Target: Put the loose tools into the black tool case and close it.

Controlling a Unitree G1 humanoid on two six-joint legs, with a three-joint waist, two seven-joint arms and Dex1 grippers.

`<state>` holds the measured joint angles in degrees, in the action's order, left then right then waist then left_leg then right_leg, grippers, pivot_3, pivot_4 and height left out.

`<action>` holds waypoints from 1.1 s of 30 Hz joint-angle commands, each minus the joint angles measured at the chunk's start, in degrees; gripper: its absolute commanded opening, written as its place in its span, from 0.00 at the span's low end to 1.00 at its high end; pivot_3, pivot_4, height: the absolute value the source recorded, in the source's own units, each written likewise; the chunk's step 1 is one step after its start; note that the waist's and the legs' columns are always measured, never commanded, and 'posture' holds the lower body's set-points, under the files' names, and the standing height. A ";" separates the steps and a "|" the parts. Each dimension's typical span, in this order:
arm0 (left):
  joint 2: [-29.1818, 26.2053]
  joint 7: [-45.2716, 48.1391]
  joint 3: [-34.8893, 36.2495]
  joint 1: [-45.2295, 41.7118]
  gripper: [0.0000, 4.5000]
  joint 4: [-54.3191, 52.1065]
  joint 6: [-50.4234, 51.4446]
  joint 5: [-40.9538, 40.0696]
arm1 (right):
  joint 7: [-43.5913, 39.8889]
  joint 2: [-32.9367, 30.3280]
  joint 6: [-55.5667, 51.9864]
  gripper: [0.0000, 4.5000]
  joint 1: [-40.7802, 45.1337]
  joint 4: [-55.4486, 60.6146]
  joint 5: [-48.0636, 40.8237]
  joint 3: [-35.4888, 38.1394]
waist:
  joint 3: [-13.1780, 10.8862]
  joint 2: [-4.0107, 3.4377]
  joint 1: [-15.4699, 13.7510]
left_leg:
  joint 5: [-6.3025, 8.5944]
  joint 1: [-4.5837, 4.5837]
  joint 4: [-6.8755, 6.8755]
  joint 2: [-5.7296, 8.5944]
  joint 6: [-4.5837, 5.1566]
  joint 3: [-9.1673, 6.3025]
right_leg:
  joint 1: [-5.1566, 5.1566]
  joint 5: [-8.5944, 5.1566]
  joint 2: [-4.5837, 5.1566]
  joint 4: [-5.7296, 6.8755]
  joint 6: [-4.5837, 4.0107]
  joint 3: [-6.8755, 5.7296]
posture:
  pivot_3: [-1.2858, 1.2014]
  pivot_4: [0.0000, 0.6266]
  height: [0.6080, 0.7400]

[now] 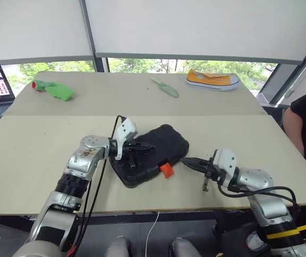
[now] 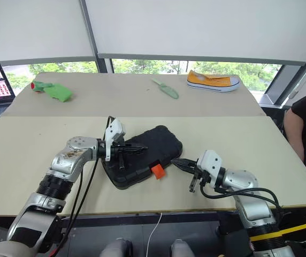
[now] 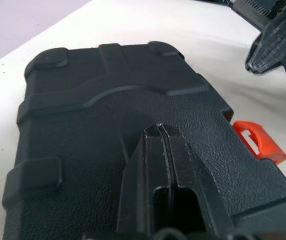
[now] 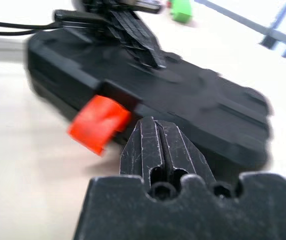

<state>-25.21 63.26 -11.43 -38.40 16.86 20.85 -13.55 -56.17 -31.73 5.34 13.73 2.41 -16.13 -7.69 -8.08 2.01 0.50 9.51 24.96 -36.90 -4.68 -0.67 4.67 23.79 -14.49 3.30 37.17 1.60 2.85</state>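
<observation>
While the left gripper (image 1: 136,148), fingers pressed together, rests over the case (image 1: 155,147) lid, its orange latch (image 1: 166,170) sticks out toward the nearer right gripper (image 1: 191,164) — also pinched shut, empty.

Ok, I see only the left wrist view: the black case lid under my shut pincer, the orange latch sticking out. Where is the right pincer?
Observer: The right pincer is shut and points at the black tool case, close beside the orange latch. I cannot tell if it touches.
Operator: Is the lid down at the front?
Observer: In the right wrist view the lid lies on the base there; the latch hangs outward.
Operator: What else is around?
Observer: On the far table lie a green knife-like item and a yellow shoe.
</observation>
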 commanded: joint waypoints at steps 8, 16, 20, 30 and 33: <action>-0.32 -0.12 -2.62 6.47 0.00 0.27 2.34 2.01 | -0.53 4.39 4.05 0.00 5.96 -11.15 7.06 -5.12 | 0.45 -0.37 0.23 | 0.10 -1.08 0.09 -0.01 0.06 0.05 | -0.99 -0.47 0.04 -0.06 0.15 0.00 | 0.52 0.24 1.00; -2.64 0.40 -2.01 8.86 0.00 -2.02 2.19 1.92 | -1.88 7.62 6.72 0.00 8.86 -18.61 8.57 -6.09 | 0.51 -0.42 1.07 | 0.20 -1.29 0.37 -0.02 0.09 0.07 | -1.09 -0.46 0.01 -0.04 0.02 0.05 | 0.52 0.24 1.00; -1.89 -0.45 -1.93 8.67 0.00 -1.83 2.37 2.02 | -1.49 10.18 6.32 0.00 9.31 -19.01 8.35 -6.42 | 0.51 -0.42 1.30 | 0.20 -1.56 0.56 -0.01 0.09 0.10 | -1.25 -0.52 0.01 -0.07 -0.01 0.06 | 0.52 0.24 1.00; -0.40 -2.01 -2.16 8.07 0.00 -0.28 2.03 2.73 | -1.47 12.78 -0.35 0.00 8.02 -12.10 5.33 -5.28 | 0.50 -0.42 1.49 | 0.20 -1.70 0.63 -0.01 0.08 0.11 | -1.33 -0.63 0.03 -0.06 0.12 0.07 | 0.52 0.24 1.00; -0.17 -2.26 -2.36 8.25 0.00 -0.32 2.10 2.85 | -0.91 12.33 -0.47 0.00 7.93 -10.93 5.61 -4.56 | 0.50 -0.42 1.46 | 0.20 -1.70 0.63 -0.01 0.07 0.11 | -1.33 -0.63 0.04 -0.06 0.12 0.07 | 0.52 0.24 1.00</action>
<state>-26.13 61.35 -10.29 -33.01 12.20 21.15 -13.23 -58.47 -19.83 4.13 20.16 -13.69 -8.14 -14.78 -7.58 1.58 1.96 9.72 23.26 -36.27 -4.69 -0.60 4.78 22.47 -15.13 3.34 37.11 1.71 2.92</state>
